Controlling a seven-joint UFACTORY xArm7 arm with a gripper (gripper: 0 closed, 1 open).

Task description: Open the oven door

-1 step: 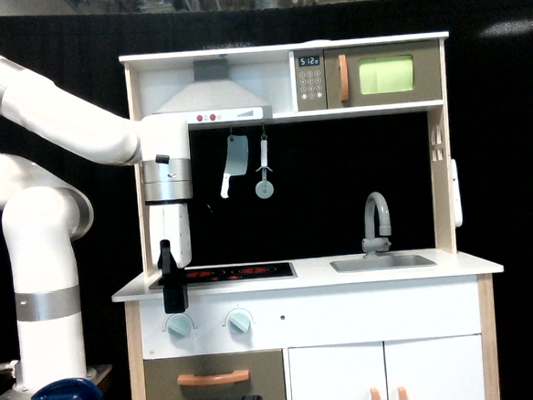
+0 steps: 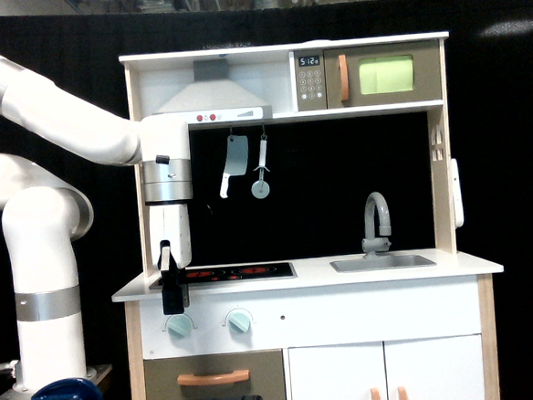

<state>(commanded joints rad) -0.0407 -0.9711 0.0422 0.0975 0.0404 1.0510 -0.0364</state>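
The oven door [image 2: 383, 75] sits at the lower left of the toy kitchen, grey-brown with a wavy-patterned window. Its horizontal orange handle is along its top edge, below the knobs. The door lies flush with the cabinet, closed. My gripper [image 2: 174, 307] hangs straight down from the white arm [image 2: 69, 122] at the left front corner of the counter, just above the oven door, near its left side. Its black fingers [image 2: 173, 289] show as one dark bar, so their gap is not visible. Nothing visible is held.
A toy cleaver [image 2: 235, 164] and a round utensil [image 2: 261, 175] hang under the hood. A hob [image 2: 240, 273], sink [image 2: 382, 263] and faucet [image 2: 376, 220] lie on the counter. Two knobs [image 2: 179, 326] and white cabinet doors [image 2: 386, 375] are below.
The hanging round utensil has swung slightly to the left. The arm and gripper have barely moved.
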